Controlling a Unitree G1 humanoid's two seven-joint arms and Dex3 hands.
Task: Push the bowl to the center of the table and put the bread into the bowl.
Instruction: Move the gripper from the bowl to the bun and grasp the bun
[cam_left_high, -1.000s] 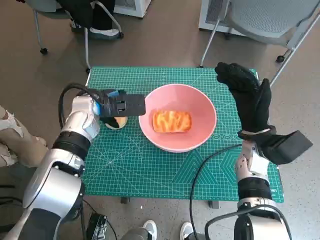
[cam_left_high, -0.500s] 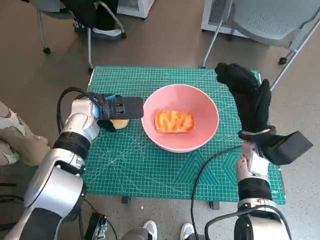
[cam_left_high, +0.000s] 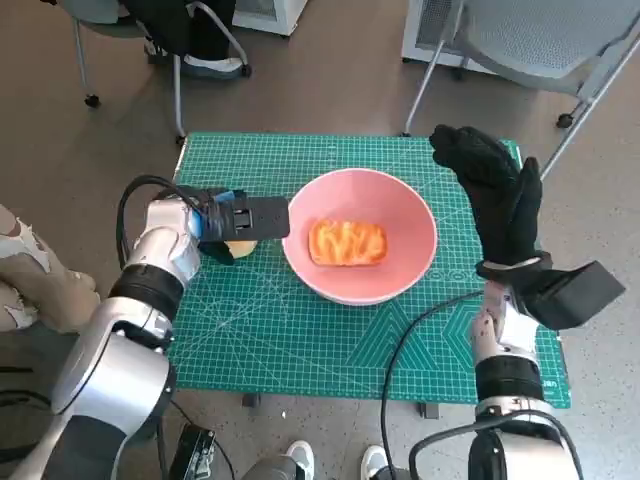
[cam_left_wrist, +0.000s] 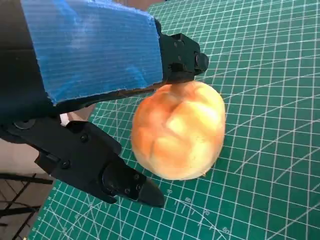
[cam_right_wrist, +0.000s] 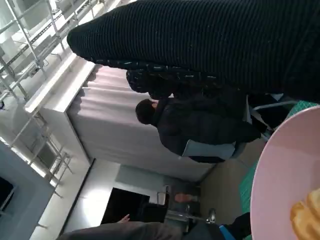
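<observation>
Bowl sits near the middle of the table with one bread piece already inside — push step looks done; left hand cups a round bun resting on the mat beside the bowl, fingers either side, grip unconfirmed; right hand empty, fingers apart, beside the bowl's far rim. Next — close on bun, lift over rim, release.

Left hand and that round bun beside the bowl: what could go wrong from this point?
The left hand hangs over the round bun with its fingers on either side; whether they grip it is unclear, so a lift might drop or roll it. The pink bowl sits close beside and already holds a flat pastry; swinging over could nudge its rim. The right hand is raised clear, not steadying the bowl.
</observation>
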